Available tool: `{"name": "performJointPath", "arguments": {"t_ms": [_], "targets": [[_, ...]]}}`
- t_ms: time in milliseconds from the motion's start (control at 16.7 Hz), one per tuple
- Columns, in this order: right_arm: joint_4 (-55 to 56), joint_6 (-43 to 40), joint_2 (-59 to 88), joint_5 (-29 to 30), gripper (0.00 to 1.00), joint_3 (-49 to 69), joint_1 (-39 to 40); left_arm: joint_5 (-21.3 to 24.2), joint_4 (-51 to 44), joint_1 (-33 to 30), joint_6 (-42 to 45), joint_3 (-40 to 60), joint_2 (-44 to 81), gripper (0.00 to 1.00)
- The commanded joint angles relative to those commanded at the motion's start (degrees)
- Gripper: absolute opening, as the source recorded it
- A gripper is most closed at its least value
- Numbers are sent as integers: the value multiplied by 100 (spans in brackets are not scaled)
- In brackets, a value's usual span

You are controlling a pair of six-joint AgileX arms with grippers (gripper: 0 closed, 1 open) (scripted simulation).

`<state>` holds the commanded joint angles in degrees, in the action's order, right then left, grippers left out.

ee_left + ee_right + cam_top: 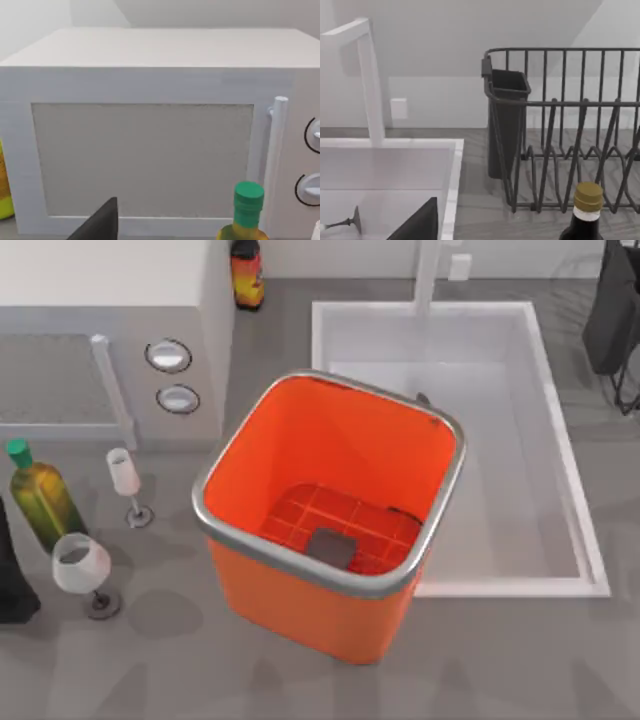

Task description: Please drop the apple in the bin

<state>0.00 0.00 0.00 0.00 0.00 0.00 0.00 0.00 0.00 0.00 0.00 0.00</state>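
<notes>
The orange bin [300,605] stands upright in the middle of the table, with a silver rim and a gridded bottom. A dark grey square patch [328,545] lies on that bottom. The apple is out of view. A dark part of my left gripper [97,225] pokes in low in the left wrist view, facing the microwave door. My left arm [12,585] is at the table's left edge. My right gripper [420,222] sits beside the sink, facing the dish rack.
A white microwave [100,340] fills the back left. Two wine glasses [85,565] [125,475] and a green-capped bottle [40,500] stand left of the bin. The white sink [560,490] lies to its right, with a faucet [367,75], dish rack [570,135] and dark bottle [585,215] nearby.
</notes>
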Motion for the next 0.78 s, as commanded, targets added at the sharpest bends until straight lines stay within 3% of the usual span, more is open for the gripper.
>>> {"name": "performJointPath", "arguments": {"t_ms": [360, 780], "targets": [[-448, -228, 613, -12, 100, 538, -187, 0, 0, 0, 0, 0, 0, 100], [-2402, -1176, 3883, -159, 100, 2657, -860, 0, 0, 0, 0, 0, 0, 100]]}}
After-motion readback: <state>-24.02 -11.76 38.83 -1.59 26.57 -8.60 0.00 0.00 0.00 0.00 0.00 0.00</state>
